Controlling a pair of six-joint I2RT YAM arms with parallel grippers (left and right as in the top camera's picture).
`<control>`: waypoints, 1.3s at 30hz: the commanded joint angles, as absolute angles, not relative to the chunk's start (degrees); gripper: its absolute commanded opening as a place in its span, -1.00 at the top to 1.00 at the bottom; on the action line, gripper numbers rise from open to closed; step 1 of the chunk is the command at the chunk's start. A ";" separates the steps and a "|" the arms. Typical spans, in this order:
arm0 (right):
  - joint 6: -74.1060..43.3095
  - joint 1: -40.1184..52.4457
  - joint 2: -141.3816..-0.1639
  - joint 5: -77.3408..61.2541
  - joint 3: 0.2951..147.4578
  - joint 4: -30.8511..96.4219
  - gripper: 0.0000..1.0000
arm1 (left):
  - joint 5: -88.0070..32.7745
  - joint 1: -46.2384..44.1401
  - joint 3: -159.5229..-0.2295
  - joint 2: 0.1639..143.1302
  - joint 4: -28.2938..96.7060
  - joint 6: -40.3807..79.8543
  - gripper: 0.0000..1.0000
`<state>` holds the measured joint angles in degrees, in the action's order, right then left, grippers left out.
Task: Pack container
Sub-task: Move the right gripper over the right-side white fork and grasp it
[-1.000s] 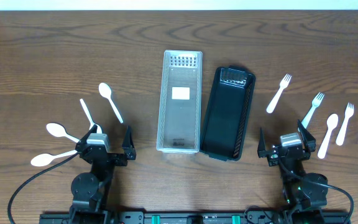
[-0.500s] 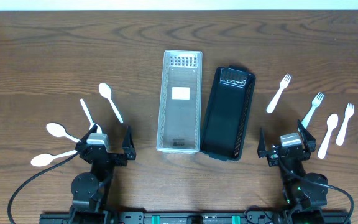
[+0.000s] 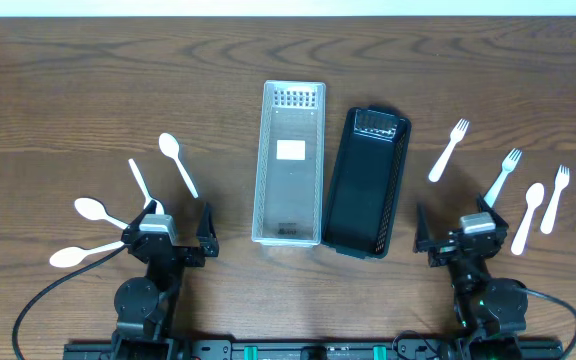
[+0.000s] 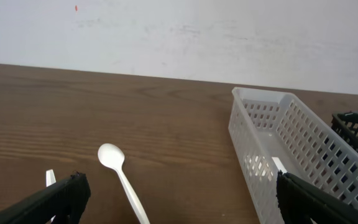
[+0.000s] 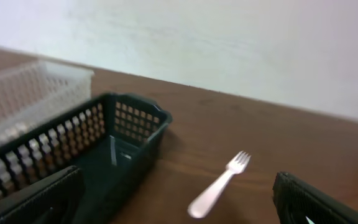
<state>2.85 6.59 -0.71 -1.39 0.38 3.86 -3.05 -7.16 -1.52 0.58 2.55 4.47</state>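
Note:
A clear white basket [image 3: 290,165] and a black basket [image 3: 368,182] stand side by side mid-table, both empty. White spoons [image 3: 177,163] [image 3: 95,211] [image 3: 78,254] lie on the left. White forks [image 3: 449,150] [image 3: 503,172] [image 3: 555,198] and one spoon [image 3: 528,217] lie on the right. My left gripper [image 3: 173,232] is open and empty near the front edge; its view shows a spoon [image 4: 120,174] and the clear basket [image 4: 272,124]. My right gripper [image 3: 455,228] is open and empty; its view shows a fork [image 5: 219,183] and the black basket [image 5: 104,143].
A thin white utensil [image 3: 140,180] lies next to the left gripper. A pale wall runs behind the table's far edge. Bare wood lies between each gripper and the baskets.
My right gripper has turned slightly, and its view is blurred. The left arm and all utensils have not moved.

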 commanded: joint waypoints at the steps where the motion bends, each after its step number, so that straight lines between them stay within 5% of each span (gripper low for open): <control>1: -8.16 6.17 -1.50 -5.28 0.60 4.14 -0.99 | -3.86 -6.94 -2.66 0.40 8.10 6.22 -0.96; 9: -8.97 6.15 -13.08 -7.79 14.33 15.14 -0.98 | -1.89 -6.92 -26.37 11.51 28.29 6.68 -0.96; 25: -7.57 1.15 -67.40 -7.18 66.98 52.80 -0.98 | -0.27 -6.92 -58.00 49.47 54.06 6.04 -0.96; 27: -4.51 1.13 -71.00 -6.81 67.90 52.03 -0.61 | -0.23 -6.92 -58.00 50.30 54.24 6.04 -0.96; 29: -4.91 1.13 -73.36 -5.76 67.85 51.09 0.07 | -0.19 -6.92 -58.00 50.83 54.26 6.02 -0.96; 30: -5.48 1.13 -74.76 -5.80 67.85 50.46 0.24 | -0.19 -6.92 -58.00 50.98 54.26 6.02 -0.97; 33: -6.42 1.15 -78.81 -5.80 67.85 48.42 0.31 | -0.19 -6.92 -57.98 51.55 54.41 6.02 -1.00; 36: -6.44 1.15 -83.37 -5.82 67.85 46.26 0.37 | -0.19 -6.92 -57.98 52.05 54.92 6.04 -0.68; 39: -6.44 1.21 -88.01 -5.85 67.83 45.32 0.66 | -0.19 -6.92 -57.98 52.86 55.42 6.04 -0.44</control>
